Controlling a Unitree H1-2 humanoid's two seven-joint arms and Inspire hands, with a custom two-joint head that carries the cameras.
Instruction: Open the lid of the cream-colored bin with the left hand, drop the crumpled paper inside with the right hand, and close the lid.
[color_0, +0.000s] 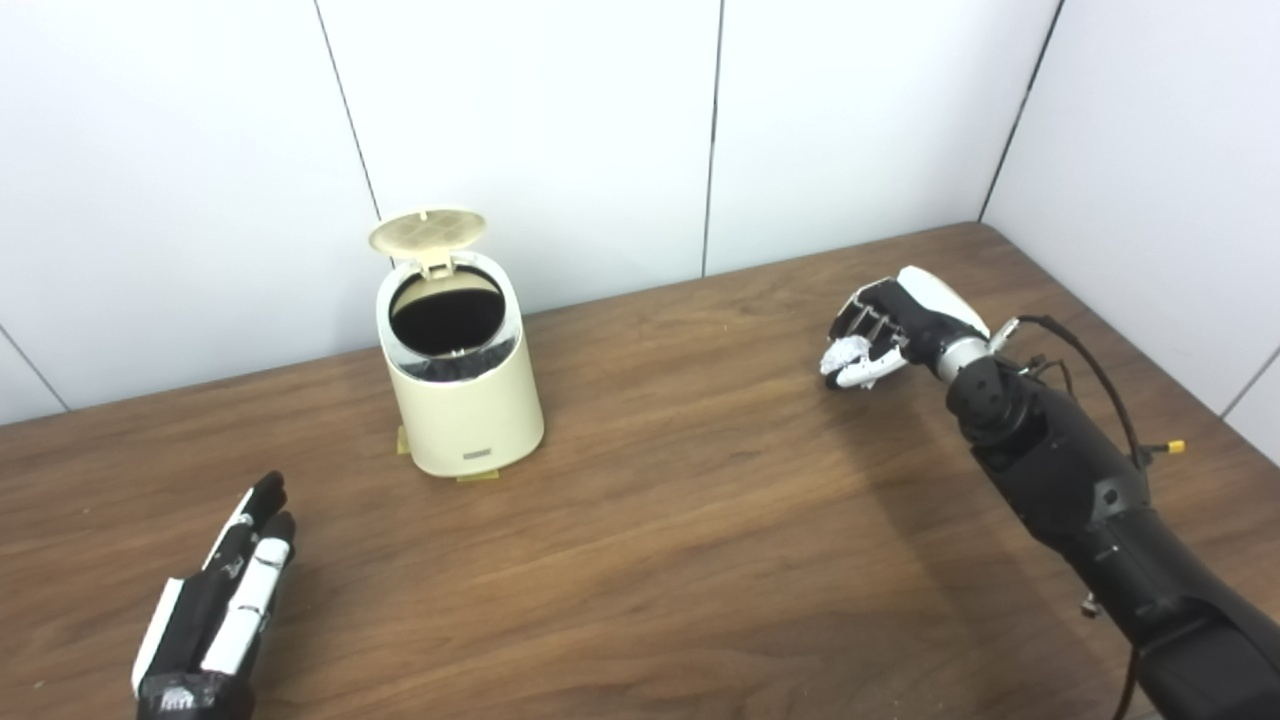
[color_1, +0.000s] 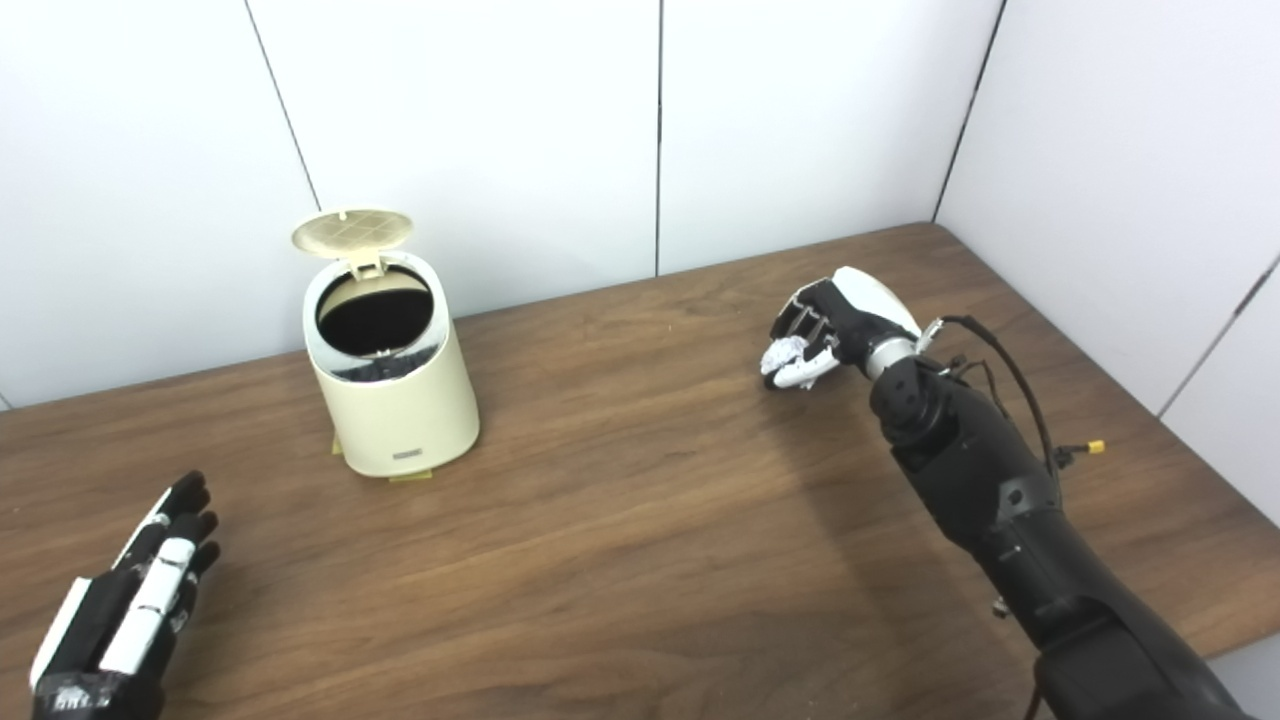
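Note:
The cream-colored bin (color_0: 462, 395) stands on the wooden table at the back left. Its round lid (color_0: 428, 230) is flipped up and back, and the dark inside shows. My left hand (color_0: 222, 600) hovers over the table's front left, fingers stretched out, empty, well short of the bin. My right hand (color_0: 895, 325) is at the right, curled down on the table with its fingers closed on the white crumpled paper (color_0: 843, 352), which shows under the fingers. It also shows in the right eye view (color_1: 783, 353).
White wall panels stand right behind the bin and along the table's right side. The table's (color_0: 650, 520) right edge runs close beside my right arm. A black cable with a yellow tip (color_0: 1172, 447) hangs off that arm.

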